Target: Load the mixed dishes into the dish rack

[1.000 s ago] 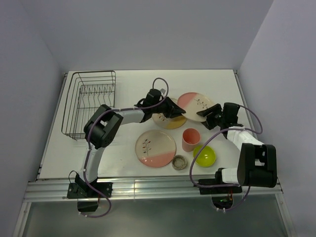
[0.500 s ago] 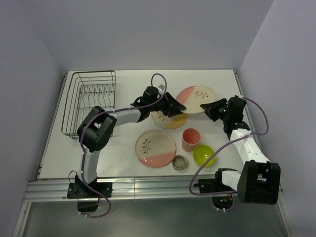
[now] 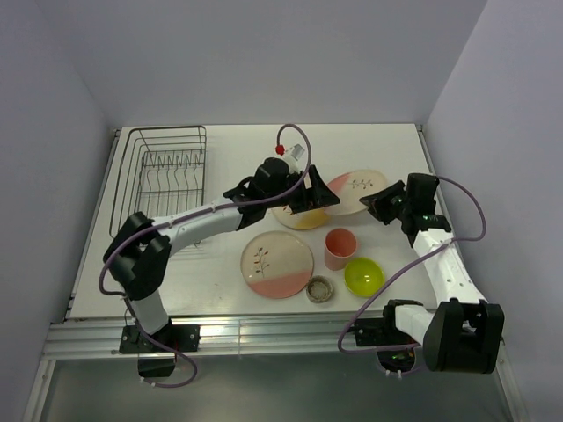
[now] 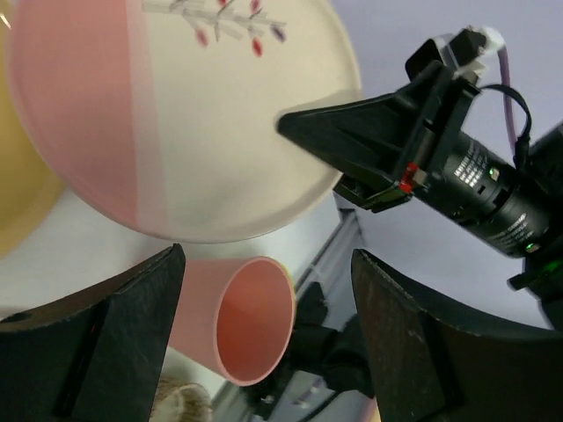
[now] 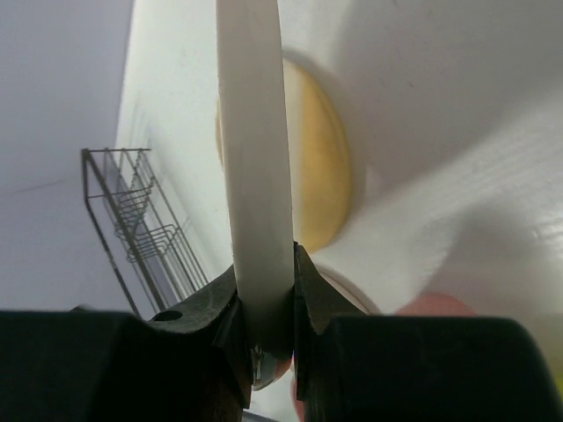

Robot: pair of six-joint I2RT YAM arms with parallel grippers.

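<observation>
My right gripper (image 3: 384, 203) is shut on the rim of a cream and pink plate with a leaf sprig (image 3: 354, 189), holding it tilted above the table. In the right wrist view that plate (image 5: 255, 158) stands edge-on between the jaws of the right gripper (image 5: 264, 303). My left gripper (image 3: 326, 197) hangs open just left of this plate, apart from it. From the left wrist, the plate (image 4: 176, 114) fills the top, the salmon-pink cup (image 4: 242, 321) lies between my open fingers, and the right gripper (image 4: 352, 141) bites the rim. The dish rack (image 3: 163, 180) sits at the far left.
A yellow plate (image 3: 295, 217) lies under the left arm. Another pink and cream sprig plate (image 3: 277, 262), the cup (image 3: 340, 248), a lime-green bowl (image 3: 363, 276) and a tiny grey dish (image 3: 320, 288) stand near the front. Walls close in on three sides.
The right gripper closed on the sprig plate's rim and held it off the table. The left gripper, shut at that plate's edge before, has opened and let it go.
</observation>
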